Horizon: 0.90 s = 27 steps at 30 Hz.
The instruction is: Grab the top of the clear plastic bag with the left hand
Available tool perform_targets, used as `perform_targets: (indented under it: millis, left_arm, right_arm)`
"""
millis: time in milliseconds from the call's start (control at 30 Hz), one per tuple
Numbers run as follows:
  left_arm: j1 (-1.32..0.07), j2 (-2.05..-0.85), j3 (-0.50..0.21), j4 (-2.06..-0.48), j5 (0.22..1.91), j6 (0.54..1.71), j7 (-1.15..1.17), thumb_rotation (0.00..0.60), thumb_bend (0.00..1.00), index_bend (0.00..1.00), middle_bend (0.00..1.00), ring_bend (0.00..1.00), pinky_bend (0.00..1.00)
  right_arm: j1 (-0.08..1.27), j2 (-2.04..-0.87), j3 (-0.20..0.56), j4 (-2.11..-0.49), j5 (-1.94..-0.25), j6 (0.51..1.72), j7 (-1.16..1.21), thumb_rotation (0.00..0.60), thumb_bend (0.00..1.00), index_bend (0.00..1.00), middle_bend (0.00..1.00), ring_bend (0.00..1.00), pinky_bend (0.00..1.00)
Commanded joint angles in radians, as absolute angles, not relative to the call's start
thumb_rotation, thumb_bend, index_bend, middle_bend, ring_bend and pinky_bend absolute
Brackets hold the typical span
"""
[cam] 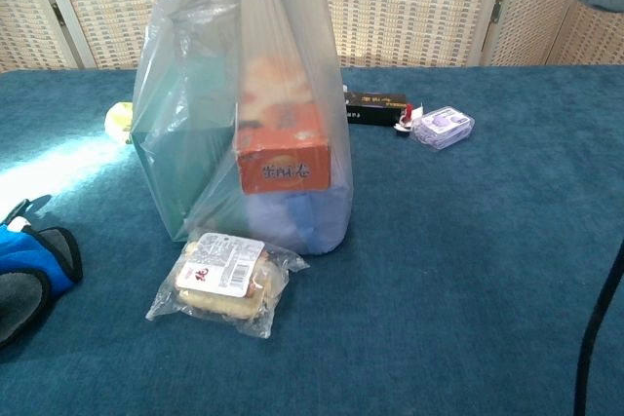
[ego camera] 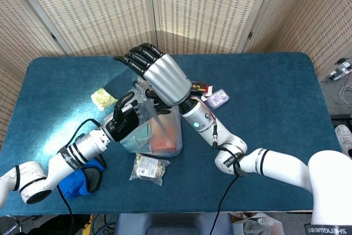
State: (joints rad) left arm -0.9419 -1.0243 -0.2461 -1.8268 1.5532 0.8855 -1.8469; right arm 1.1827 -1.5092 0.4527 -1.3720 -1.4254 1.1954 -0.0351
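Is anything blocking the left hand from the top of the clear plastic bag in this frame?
Nothing visible does. In the head view the left hand is already at the gathered top of the clear plastic bag. The right hand hovers just above, over the same spot; whether it touches the bag cannot be told.

The clear, thin plastic bag (cam: 244, 124) stands upright on the desk, its top gathered and pulled upward. Inside it are an orange box and a teal one. It sits just right of the left hand (ego camera: 125, 120), under the right hand (ego camera: 157, 75).
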Motion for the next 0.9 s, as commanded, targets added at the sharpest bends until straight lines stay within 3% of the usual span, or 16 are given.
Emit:
perform_targets:
  millis: [33,567,733,900]
  left_arm:
    - [-0.948,-1.030,-0.247,-1.826,1.547,0.879,-1.840,0.000,0.28,0.10,0.20,0.12,0.09]
    - [-0.956,-1.048,-0.257,-1.828,1.494,0.848,-1.805,0.000,0.28,0.10,0.20,0.12,0.09]
    - [-0.954,-1.050,-0.264,-1.829,1.480,0.844,-1.793,0.000,0.28,0.09,0.20,0.13,0.09]
    - [-0.948,-1.051,-0.274,-1.832,1.458,0.839,-1.773,0.000,0.28,0.09,0.20,0.12,0.09]
  right_arm:
    - [1.189,-1.515,0.454,-1.371,-1.425,1.192,-0.036,0.600,0.41,0.22,0.32,0.24,0.26]
    - [1.205,-1.524,0.456,-1.389,-1.421,1.185,-0.052,0.600,0.40,0.20,0.31,0.24,0.26]
    - [1.197,-1.509,0.454,-1.420,-1.408,1.176,-0.069,0.600,0.34,0.15,0.29,0.22,0.26]
    - [1.186,-1.484,0.456,-1.463,-1.390,1.168,-0.101,0.600,0.20,0.08,0.24,0.17,0.24]
